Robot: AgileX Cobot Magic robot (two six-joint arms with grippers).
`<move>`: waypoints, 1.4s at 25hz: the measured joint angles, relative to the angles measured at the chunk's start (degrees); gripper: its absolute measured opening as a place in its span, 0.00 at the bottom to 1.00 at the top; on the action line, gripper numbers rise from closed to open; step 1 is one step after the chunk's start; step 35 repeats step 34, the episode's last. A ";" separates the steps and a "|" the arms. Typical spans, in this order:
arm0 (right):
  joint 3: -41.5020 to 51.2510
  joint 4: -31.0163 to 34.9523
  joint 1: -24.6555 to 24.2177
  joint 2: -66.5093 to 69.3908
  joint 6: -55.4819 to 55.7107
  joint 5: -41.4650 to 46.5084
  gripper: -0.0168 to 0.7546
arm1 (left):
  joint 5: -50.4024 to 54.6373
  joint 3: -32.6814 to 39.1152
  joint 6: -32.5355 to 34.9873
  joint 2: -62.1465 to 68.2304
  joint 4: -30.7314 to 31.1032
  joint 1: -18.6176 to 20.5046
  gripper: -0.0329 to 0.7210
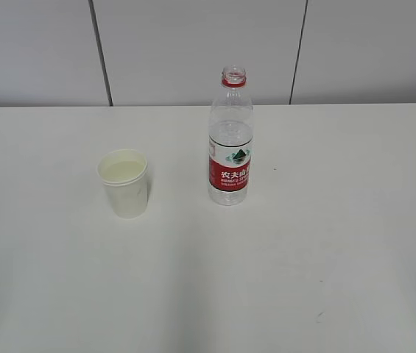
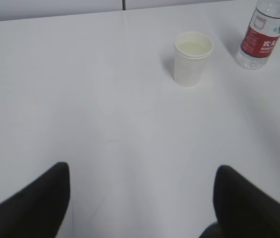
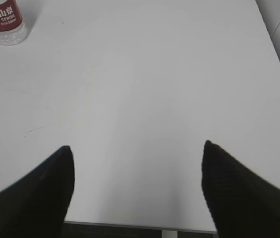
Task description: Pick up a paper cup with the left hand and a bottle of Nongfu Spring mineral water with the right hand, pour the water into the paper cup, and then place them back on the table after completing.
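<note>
On table [image 1: 355, 220] | cup [image 2: 193, 58], bottle [image 3: 2, 21] well beyond both open claws

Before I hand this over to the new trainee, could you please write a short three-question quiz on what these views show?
1. True or false: the bottle stands upright with its cap off.
2. What does the paper cup hold? A) nothing B) pale liquid C) a lid
3. Fill in: in the exterior view the cup stands to the ____ of the bottle, apart from it, on the table.

Key: 1 true. 2 A. 3 left. Both the left gripper and the right gripper have open jaws, holding nothing.
</note>
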 joint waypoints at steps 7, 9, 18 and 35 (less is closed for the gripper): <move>0.00 0.00 0.00 0.00 0.00 0.00 0.79 | 0.00 0.00 0.00 0.00 0.00 0.00 0.76; 0.00 0.00 0.00 0.00 0.00 0.00 0.79 | 0.00 0.00 0.00 0.00 0.00 0.00 0.74; 0.00 0.00 0.00 0.00 0.00 0.00 0.79 | 0.00 0.00 0.00 0.00 0.00 0.00 0.73; 0.00 0.00 0.00 0.00 0.00 0.00 0.79 | 0.00 0.00 0.00 0.00 0.00 0.00 0.73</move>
